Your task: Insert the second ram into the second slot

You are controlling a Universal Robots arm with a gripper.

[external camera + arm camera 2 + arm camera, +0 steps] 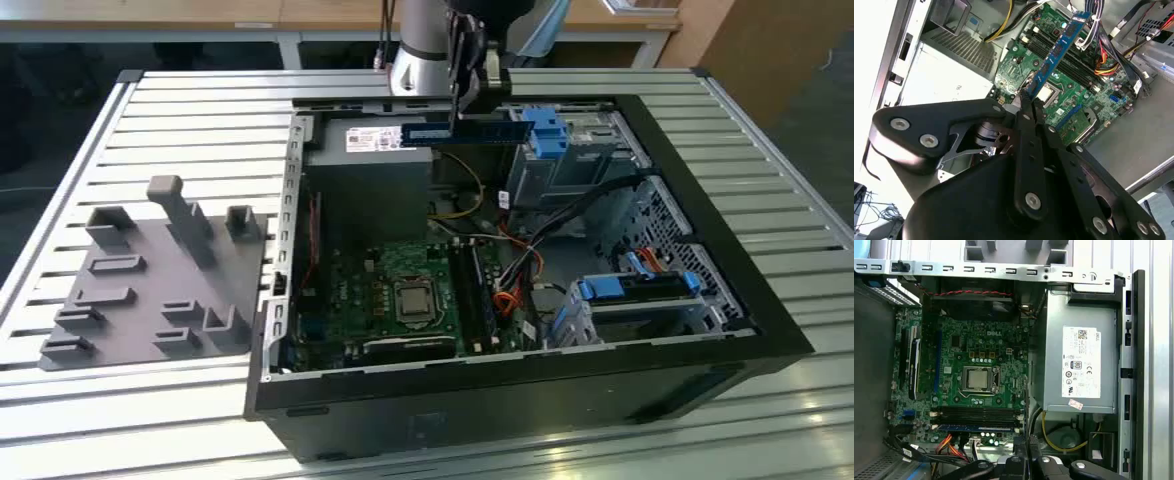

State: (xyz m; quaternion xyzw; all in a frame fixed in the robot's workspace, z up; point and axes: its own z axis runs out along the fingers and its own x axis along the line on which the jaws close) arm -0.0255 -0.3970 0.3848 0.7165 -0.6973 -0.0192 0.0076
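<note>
Over the far end of the open computer case [767, 330], the gripper [470, 110] has its fingers pinched tight on the memory stick [454, 133]. It holds the stick level and up above the rim, touching nothing else.

Plenty of air around it. The power supply [367, 150] sits below, and the blue drive cage [545, 128] is just beside its end on the exterior view's right. The motherboard [400, 290] is well apart, down on the case floor, with loose cables [534, 255] strung next to it. A grey parts tray [147, 270] lies on the table [200, 110] outside the case, on the exterior view's left.

The second wrist view looks along the stick [1056, 55] from the fingers [1026, 125] outward, with the board underneath. The first wrist view looks straight down on the dark memory slots [979, 415] beside the processor socket [977, 378]. A blue strip runs alongside those slots, can't tell what it is.

The stick itself is long, thin, flat and blue, with little parts dotted along its face.
</note>
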